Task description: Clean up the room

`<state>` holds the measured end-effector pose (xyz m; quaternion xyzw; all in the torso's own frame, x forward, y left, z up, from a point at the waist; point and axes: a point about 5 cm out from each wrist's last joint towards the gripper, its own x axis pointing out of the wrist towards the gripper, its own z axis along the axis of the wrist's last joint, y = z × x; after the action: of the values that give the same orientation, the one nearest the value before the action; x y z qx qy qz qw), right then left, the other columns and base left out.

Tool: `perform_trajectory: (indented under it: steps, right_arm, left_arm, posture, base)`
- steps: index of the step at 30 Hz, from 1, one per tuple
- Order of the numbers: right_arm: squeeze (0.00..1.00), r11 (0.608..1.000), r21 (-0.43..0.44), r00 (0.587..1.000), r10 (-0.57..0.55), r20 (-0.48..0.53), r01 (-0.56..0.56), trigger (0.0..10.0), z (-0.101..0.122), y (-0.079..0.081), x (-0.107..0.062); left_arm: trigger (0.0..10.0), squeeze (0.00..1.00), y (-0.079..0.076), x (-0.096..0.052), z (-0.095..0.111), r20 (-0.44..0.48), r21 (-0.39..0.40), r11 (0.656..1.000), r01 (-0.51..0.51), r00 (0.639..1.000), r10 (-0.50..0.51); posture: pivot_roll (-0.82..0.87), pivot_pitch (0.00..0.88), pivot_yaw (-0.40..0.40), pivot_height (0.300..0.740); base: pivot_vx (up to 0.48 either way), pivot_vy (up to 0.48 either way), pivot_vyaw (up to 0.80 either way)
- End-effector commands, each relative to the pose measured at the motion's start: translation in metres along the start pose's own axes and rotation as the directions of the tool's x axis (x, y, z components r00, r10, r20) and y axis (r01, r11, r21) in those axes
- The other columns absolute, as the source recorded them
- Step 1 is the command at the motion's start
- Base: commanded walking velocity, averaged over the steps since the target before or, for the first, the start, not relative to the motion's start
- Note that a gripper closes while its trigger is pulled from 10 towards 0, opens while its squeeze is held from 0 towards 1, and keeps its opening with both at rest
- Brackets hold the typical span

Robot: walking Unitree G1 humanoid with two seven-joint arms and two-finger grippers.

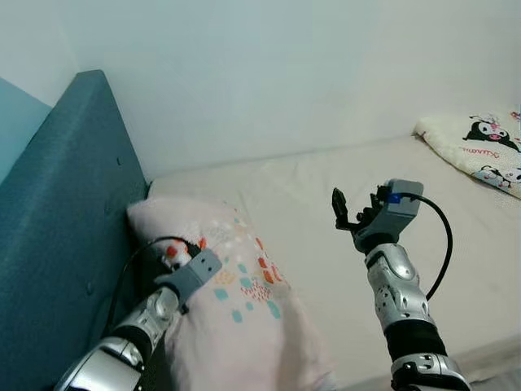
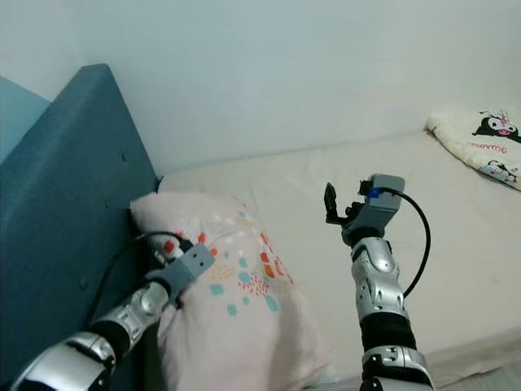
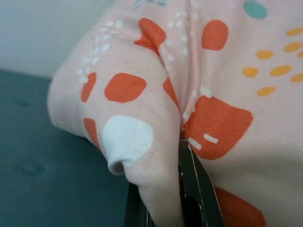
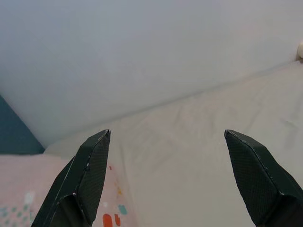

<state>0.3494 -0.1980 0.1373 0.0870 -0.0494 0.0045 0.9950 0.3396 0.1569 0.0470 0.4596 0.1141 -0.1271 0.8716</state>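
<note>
A pink pillow (image 1: 244, 301) with orange, teal and white spots lies at the head of the bed, against the teal headboard (image 1: 57, 228). My left gripper (image 1: 172, 254) is at the pillow's upper left corner. In the left wrist view its fingers (image 3: 196, 189) are pinched on a fold of the pillow's fabric (image 3: 137, 118). My right gripper (image 1: 356, 208) is raised above the cream mattress (image 1: 326, 179), to the right of the pillow and apart from it. The right wrist view shows its two fingertips (image 4: 92, 161) spread wide with nothing between them.
A white cushion (image 1: 480, 142) with black cartoon figures lies at the far right of the bed. A pale wall (image 1: 285, 73) runs behind the bed. The mattress's front edge (image 1: 480, 350) shows at the lower right.
</note>
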Motion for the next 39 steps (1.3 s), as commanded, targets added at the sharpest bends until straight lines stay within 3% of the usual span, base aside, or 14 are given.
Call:
perform_trajectory:
  steps: [1, 12, 13, 14, 22, 25, 30, 31, 33, 34, 36, 37, 38, 39]
  right_arm:
    - [0.00, 1.000, 0.014, 1.000, -0.007, -0.001, 0.007, 10.0, 0.000, 0.000, -0.002]
    - [0.00, 1.000, 0.013, 1.000, -0.009, -0.011, 0.009, 10.0, -0.001, 0.000, -0.005]
    - [0.00, 1.000, 0.013, 1.000, -0.008, -0.012, 0.008, 10.0, -0.001, 0.000, -0.005]
    - [0.00, 1.000, 0.014, 1.000, -0.005, -0.014, 0.006, 10.0, -0.001, 0.001, -0.005]
    - [0.00, 1.000, 0.016, 1.000, 0.002, -0.020, -0.001, 10.0, -0.001, 0.003, -0.003]
    - [0.00, 1.000, 0.018, 1.000, 0.016, -0.022, -0.016, 10.0, -0.001, 0.007, 0.000]
    - [0.00, 0.999, 0.026, 1.000, 0.023, -0.020, -0.022, 10.0, -0.001, 0.009, 0.003]
    - [0.00, 0.999, 0.028, 0.999, 0.025, -0.024, -0.024, 10.0, -0.002, 0.010, 0.004]
    - [0.00, 0.999, 0.028, 0.999, 0.025, -0.024, -0.024, 10.0, -0.002, 0.010, 0.004]
    - [0.00, 0.999, 0.034, 0.999, 0.033, -0.030, -0.032, 10.0, -0.003, 0.013, 0.005]
    - [0.00, 0.998, 0.041, 0.998, 0.049, -0.039, -0.047, 10.0, -0.006, 0.019, 0.006]
    - [0.00, 0.998, 0.043, 0.998, 0.053, -0.043, -0.052, 10.0, -0.006, 0.022, 0.007]
    - [0.00, 0.998, 0.043, 0.998, 0.053, -0.043, -0.052, 10.0, -0.006, 0.022, 0.007]
    - [0.00, 0.998, 0.043, 0.997, 0.056, -0.047, -0.053, 10.0, -0.007, 0.023, 0.008]
  left_arm:
    - [10.0, 0.00, 0.017, 0.001, -0.005, -0.005, 0.054, 0.997, -0.049, 0.999, 0.050]
    - [10.0, 0.00, 0.010, -0.017, -0.056, -0.229, 0.127, 0.991, 0.034, 0.973, -0.004]
    - [10.0, 0.36, 0.005, -0.022, -0.065, -0.262, 0.125, 0.991, 0.057, 0.965, -0.022]
    - [10.0, 1.00, -0.001, -0.028, -0.075, -0.296, 0.109, 0.991, 0.076, 0.954, -0.041]
    - [10.0, 1.00, 0.004, -0.031, -0.081, -0.312, 0.131, 0.991, 0.001, 0.949, 0.040]
    - [10.0, 1.00, 0.019, -0.028, -0.077, -0.261, 0.175, 0.981, -0.084, 0.957, 0.129]
    - [10.0, 1.00, 0.039, -0.023, -0.067, -0.201, 0.080, 0.971, -0.223, 0.951, 0.235]
    - [10.0, 0.45, 0.042, -0.022, -0.064, -0.190, -0.013, 0.966, -0.258, 0.949, 0.251]
    - [10.0, 0.45, 0.042, -0.022, -0.064, -0.190, -0.013, 0.966, -0.258, 0.949, 0.251]
    - [10.0, 0.00, 0.044, -0.020, -0.058, -0.202, -0.258, 0.919, -0.298, 0.947, 0.251]
    - [10.0, 0.00, 0.037, -0.017, -0.048, -0.169, -0.643, 0.717, -0.269, 0.963, 0.211]
    - [10.0, 0.00, 0.032, -0.017, -0.045, -0.150, -0.735, 0.631, -0.246, 0.968, 0.202]
    - [10.0, 0.00, 0.032, -0.017, -0.045, -0.150, -0.735, 0.631, -0.246, 0.968, 0.202]
    - [10.0, 0.00, 0.025, -0.017, -0.041, -0.134, -0.800, 0.560, -0.215, 0.974, 0.182]
  posture:
    - [-0.24, 0.029, 0.058, 0.740]
    - [-0.24, 0.037, 0.057, 0.740]
    - [-0.24, 0.037, 0.053, 0.740]
    - [-0.24, 0.037, 0.050, 0.740]
    - [-0.23, 0.017, 0.038, 0.740]
    - [-0.21, 0.001, 0.035, 0.740]
    - [-0.18, 0.000, 0.030, 0.740]
    - [-0.18, 0.000, 0.029, 0.740]
    - [-0.18, 0.000, 0.029, 0.740]
    - [-0.16, 0.000, 0.024, 0.740]
    - [-0.15, 0.000, 0.019, 0.740]
    - [-0.15, 0.000, 0.018, 0.740]
    - [-0.15, 0.000, 0.018, 0.740]
    - [-0.14, 0.000, 0.013, 0.740]
  base:
    - [0.000, 0.000, 0.00]
    - [0.000, 0.000, 0.00]
    - [0.000, 0.000, 0.00]
    - [0.000, 0.000, 0.00]
    - [0.000, 0.000, 0.00]
    - [0.000, 0.000, 0.00]
    - [0.000, 0.000, 0.00]
    - [0.000, 0.000, 0.00]
    - [0.000, 0.000, 0.00]
    - [0.000, 0.000, 0.00]
    - [0.000, 0.000, 0.00]
    - [0.000, 0.000, 0.00]
    - [0.000, 0.000, 0.00]
    - [0.000, 0.000, 0.00]
